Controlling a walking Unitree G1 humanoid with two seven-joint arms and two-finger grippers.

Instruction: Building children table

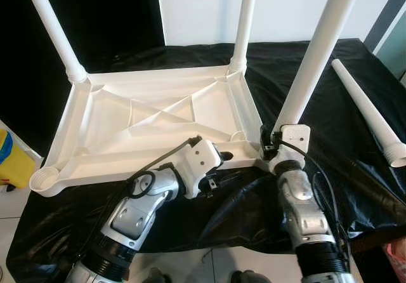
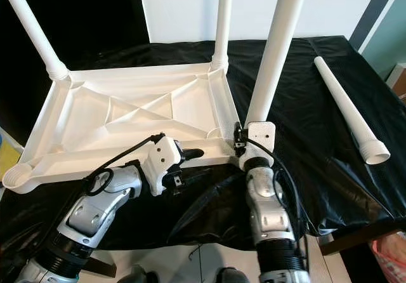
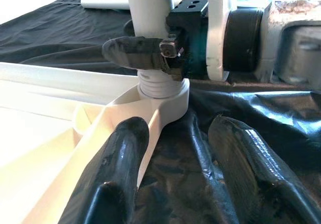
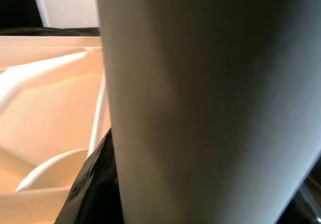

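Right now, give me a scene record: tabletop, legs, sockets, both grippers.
tabletop: white tabletop, upside down on black sheet
legs fitted: three, upright, including near-right leg
loose leg: spare leg lying on the sheet, to the right
open socket: empty corner socket, near left
right gripper: closed around the near-right leg just above its socket
left gripper: open, fingers straddling the tabletop's near edge

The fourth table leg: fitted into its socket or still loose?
Loose: the fourth leg lies flat on the black cloth, and the near-left socket stands empty.
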